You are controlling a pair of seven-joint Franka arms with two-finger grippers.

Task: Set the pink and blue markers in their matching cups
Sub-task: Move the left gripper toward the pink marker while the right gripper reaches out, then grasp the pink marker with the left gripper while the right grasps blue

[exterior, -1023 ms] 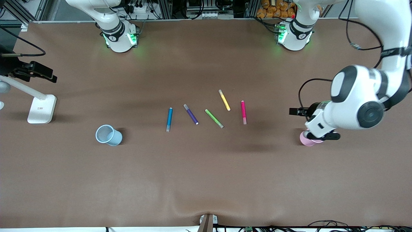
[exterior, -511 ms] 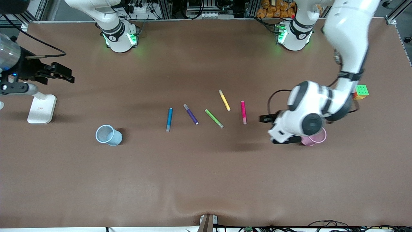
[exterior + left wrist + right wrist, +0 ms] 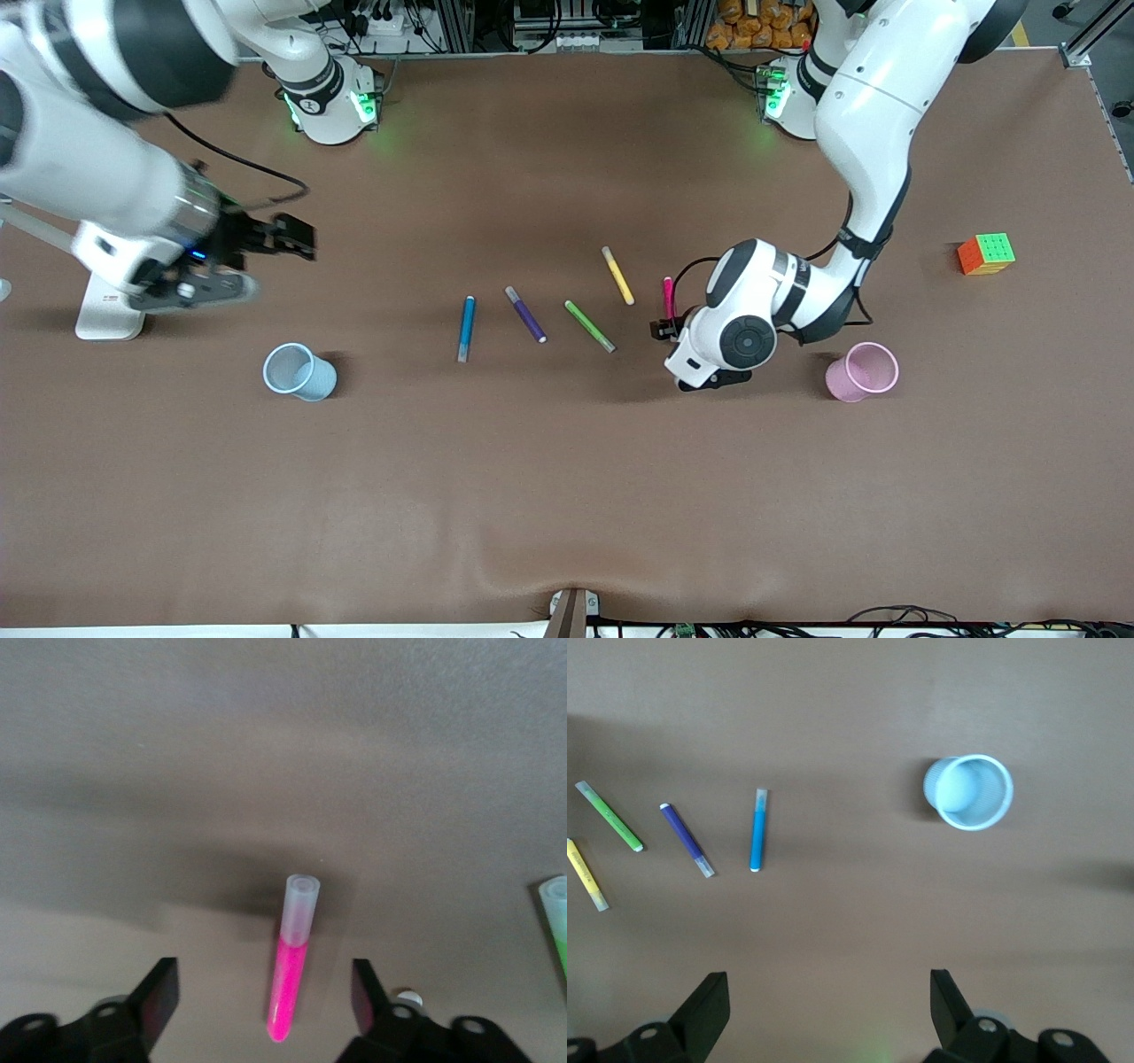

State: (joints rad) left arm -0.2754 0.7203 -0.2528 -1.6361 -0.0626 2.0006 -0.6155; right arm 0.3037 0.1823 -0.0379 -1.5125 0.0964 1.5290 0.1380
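Brown table: left gripper (image 3: 261, 997) has swung from the pink cup (image 3: 861, 371) to hover over the pink marker (image 3: 291, 955), fingers wide, empty. Right gripper (image 3: 824, 1005) has arrived near the blue cup (image 3: 299, 372), open; blue marker (image 3: 465, 329) lies untouched.

Right claw (image 3: 824, 1010) spread open over bare desk (image 3: 850, 930). Blue cup (image 3: 968, 792) upright; blue marker (image 3: 757, 829), purple marker (image 3: 687, 839), green marker (image 3: 609, 816) well apart from it.

The front camera looks steeply down from high across the table (image 3: 567, 496), bases at twelve o'clock. The left wrist camera hangs close over the pink marker (image 3: 291, 967); the right wrist camera looks down from higher, sharing the blue marker (image 3: 757, 830) and blue cup (image 3: 970, 793) with the front view.
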